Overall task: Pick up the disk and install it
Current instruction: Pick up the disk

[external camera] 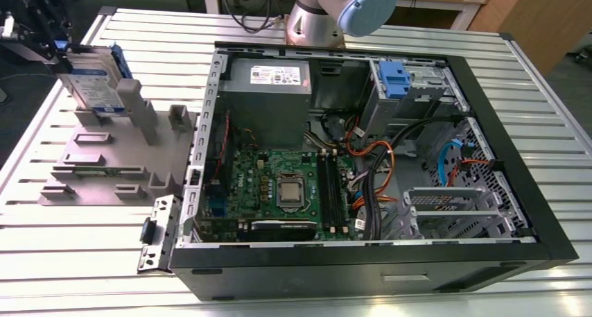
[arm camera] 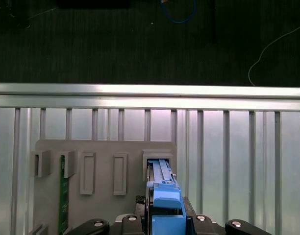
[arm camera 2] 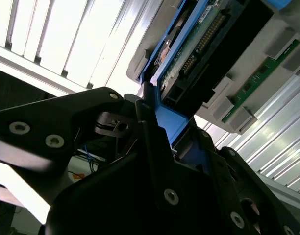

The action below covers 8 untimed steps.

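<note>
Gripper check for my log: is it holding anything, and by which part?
The gripper holds the disk by its blue rail end; the disk stands in the grey holder.

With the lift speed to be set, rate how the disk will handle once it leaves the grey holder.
Probably stiff: the disk is a flat metal slab standing on edge in the grey holder. It is likely heavy for its size, so it may swing. The end effector clamps its blue plastic rail, which looks smooth and might slip or flex.

Uneven light — table slats (arm camera 2: 52, 41) glare white in the second wrist view.
</note>
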Tool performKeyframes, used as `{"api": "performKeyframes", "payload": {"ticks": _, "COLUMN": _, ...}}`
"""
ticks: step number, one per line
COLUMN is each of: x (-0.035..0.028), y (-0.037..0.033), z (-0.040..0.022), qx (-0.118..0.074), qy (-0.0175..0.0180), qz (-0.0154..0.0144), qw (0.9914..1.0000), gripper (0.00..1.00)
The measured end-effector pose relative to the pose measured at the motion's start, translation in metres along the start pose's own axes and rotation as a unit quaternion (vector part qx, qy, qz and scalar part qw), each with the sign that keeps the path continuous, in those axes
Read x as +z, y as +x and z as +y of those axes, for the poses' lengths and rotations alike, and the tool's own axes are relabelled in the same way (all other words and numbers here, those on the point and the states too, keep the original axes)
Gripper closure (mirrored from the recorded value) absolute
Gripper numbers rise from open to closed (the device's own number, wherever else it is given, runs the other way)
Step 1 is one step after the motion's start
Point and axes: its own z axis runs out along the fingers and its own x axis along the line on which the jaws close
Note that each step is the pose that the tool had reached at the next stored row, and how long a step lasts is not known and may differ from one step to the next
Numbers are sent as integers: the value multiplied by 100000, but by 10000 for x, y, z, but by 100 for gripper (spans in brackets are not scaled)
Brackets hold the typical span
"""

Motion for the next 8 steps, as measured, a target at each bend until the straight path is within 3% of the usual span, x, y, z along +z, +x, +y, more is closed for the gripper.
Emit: {"api": "performKeyframes", "payload": {"ticks": 8, "x": -32, "y": 0, "z": 0, "qx": -1, "qy": 4, "qz": -1, "qw": 100000, "gripper": 64}}
